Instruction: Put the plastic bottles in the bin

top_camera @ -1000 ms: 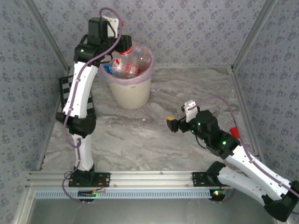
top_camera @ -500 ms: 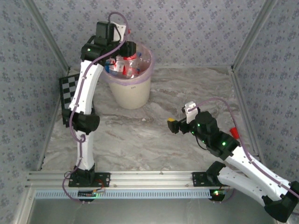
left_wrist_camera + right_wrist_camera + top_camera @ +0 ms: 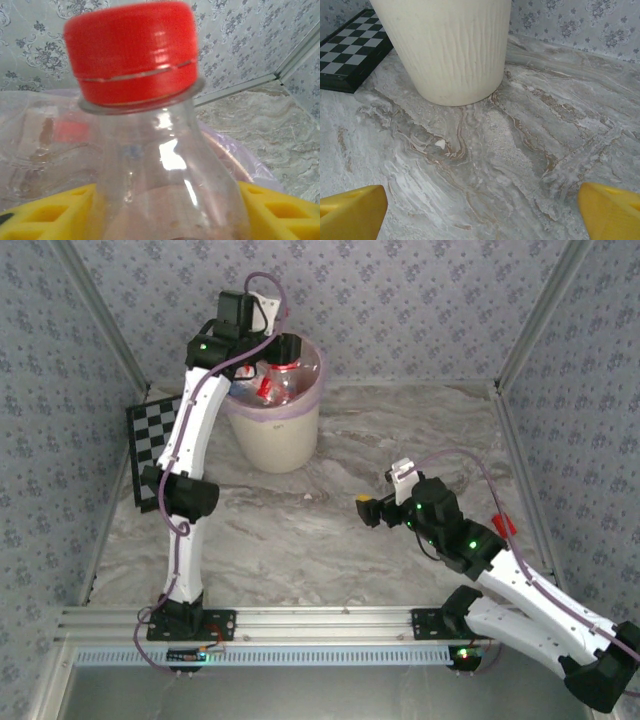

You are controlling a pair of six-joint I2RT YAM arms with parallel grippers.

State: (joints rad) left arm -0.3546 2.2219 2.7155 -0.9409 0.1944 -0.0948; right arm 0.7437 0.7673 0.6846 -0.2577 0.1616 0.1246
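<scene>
Left arm (image 3: 195, 430) and right arm (image 3: 530, 592): each with glossy white shell links, black joint housings (image 3: 186, 496), green indicator lights (image 3: 204, 343), looping purple cables (image 3: 263, 276), white wrist camera boxes (image 3: 403, 471), black bolted bases (image 3: 185, 620), yellow moulded plastic fingers (image 3: 351, 211).

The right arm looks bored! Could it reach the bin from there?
Probably yes. Only bare table lies between the open right gripper and the bin. Its rim sits higher, so the arm would have to lift.
</scene>
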